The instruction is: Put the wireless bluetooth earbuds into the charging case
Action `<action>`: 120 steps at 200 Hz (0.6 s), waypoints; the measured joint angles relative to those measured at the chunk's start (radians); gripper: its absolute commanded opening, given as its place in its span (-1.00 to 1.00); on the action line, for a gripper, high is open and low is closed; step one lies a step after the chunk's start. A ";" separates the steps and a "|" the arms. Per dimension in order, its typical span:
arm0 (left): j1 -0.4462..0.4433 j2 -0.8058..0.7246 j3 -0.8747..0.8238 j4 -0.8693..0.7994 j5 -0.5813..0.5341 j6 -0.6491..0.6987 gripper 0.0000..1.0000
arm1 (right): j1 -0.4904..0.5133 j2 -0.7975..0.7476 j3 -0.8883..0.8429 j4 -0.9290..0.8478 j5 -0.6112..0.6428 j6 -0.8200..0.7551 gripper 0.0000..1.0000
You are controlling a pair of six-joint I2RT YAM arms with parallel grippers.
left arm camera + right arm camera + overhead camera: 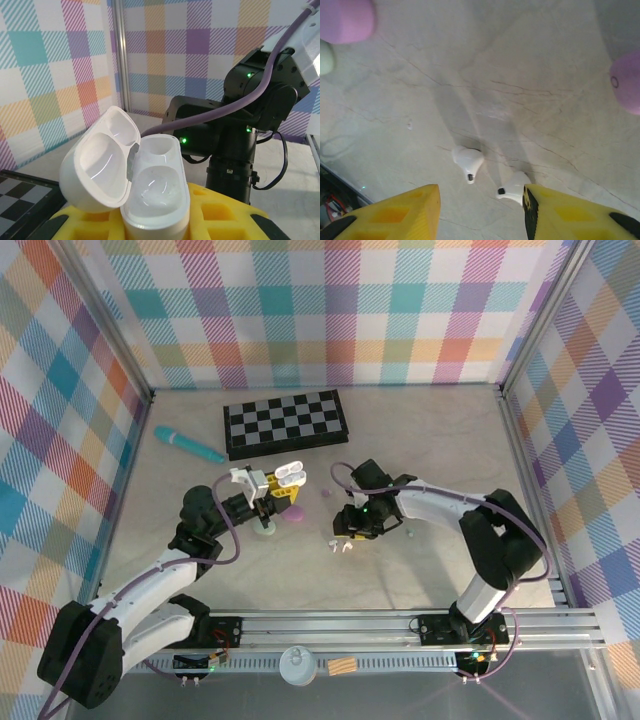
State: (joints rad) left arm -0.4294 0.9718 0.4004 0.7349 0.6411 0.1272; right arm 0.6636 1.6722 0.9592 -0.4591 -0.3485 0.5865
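Observation:
Two white earbuds [468, 161] [515, 186] lie side by side on the tabletop, stems pointing toward the camera. My right gripper [480, 197] hangs low over them with its yellow fingers apart; the right finger [555, 210] partly hides the right-hand bud, and the other bud lies free in the gap. From above, the buds [340, 547] show just below that gripper [347, 535]. My left gripper [268, 485] is shut on a white charging case [155, 190], held up with its lid [97, 165] swung open and both wells empty.
A black chessboard [286, 423] and a teal pen-like object [188, 443] lie at the back. A pink case [296, 512] and a pale green one [265, 530] sit near the left gripper. A small pink piece [324, 494] and a greenish bud [411, 531] lie by the right arm.

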 measured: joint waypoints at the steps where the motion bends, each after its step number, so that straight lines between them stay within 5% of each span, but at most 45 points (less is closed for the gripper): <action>1: 0.000 0.000 0.000 -0.001 0.000 0.000 -0.96 | 0.000 0.001 0.000 -0.001 0.000 0.000 -0.05; 120: 0.003 -0.018 0.000 -0.084 -0.008 0.043 -0.97 | 0.093 0.075 0.110 -0.170 0.180 -0.018 -0.17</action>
State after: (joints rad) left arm -0.4259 0.9535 0.4004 0.6510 0.6334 0.1707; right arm 0.7567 1.7473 1.0695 -0.6292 -0.1680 0.5686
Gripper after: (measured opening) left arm 0.223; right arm 0.413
